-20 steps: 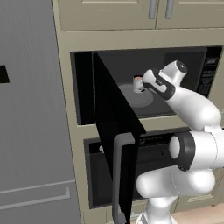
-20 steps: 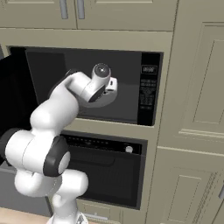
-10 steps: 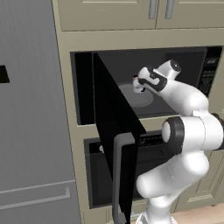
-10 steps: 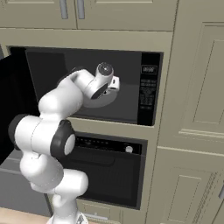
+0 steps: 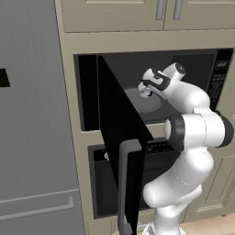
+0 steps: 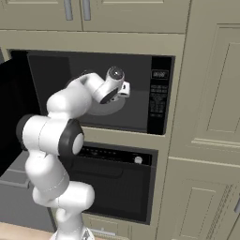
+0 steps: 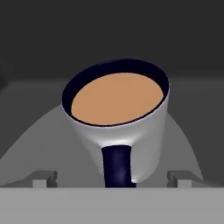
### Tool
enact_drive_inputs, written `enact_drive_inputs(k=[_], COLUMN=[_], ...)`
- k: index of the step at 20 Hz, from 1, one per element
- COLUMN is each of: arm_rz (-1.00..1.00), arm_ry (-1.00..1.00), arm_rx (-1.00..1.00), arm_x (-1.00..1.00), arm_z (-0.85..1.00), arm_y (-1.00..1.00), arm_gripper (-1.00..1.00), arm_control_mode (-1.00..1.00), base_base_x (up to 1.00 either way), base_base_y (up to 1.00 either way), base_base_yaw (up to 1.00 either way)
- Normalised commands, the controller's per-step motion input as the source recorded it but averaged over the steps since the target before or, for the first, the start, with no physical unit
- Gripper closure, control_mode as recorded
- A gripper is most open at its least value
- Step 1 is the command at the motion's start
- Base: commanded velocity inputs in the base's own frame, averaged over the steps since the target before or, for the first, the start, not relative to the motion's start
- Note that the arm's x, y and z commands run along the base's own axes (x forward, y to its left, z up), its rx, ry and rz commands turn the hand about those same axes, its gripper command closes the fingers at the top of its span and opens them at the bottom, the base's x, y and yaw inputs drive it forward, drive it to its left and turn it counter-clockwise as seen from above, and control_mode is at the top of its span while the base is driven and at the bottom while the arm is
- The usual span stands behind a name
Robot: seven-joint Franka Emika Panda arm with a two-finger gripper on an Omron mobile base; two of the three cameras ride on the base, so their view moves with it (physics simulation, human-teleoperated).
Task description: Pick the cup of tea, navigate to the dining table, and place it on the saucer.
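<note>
— Where is the cup of tea [image 7: 120, 120]?
— Tilted on the microwave [image 5: 215, 82] turntable [image 7: 35, 144], dark handle toward the camera.
— The gripper [image 7: 109, 178]?
— Spread wide, fingertips [image 7: 43, 177] flanking the cup.

Beige cabinets [image 6: 206, 117]; open microwave [image 5: 147, 87] above oven [image 6: 117, 183]; grey fridge [image 5: 32, 124] left.

cup of tea [image 7: 118, 127] base cut off below, pincer [image 7: 112, 178] fingertips barely showing
</note>
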Motion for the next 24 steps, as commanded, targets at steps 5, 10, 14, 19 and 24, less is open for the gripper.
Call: enact_drive_inputs(k=[5,10,14,19,24], arm_rz=[0.0,0.0,0.0,0.0,0.0], arm_ry=[0.0,0.0,0.0,0.0,-0.03], arm_rx=[0.0,0.0,0.0,0.0,0.04], arm_x=[0.22,0.15,0.0,-0.3,-0.78], arm_z=[-0.09,-0.02,-0.07,-0.06,0.01], arm_y=[-0.03,0.0,0.0,0.0,-0.14], arm_gripper=[-1.0,1.0,1.0,1.0,1.0], arm_control_mode=[-1.0,-1.0,-1.0,-1.0,-1.0], base_base_x=[0.0,0.0,0.0,0.0,0.0], base_base_y=[0.0,0.0,0.0,0.0,0.0], base_base_yaw=[0.0,0.0,0.0,0.0,0.0])
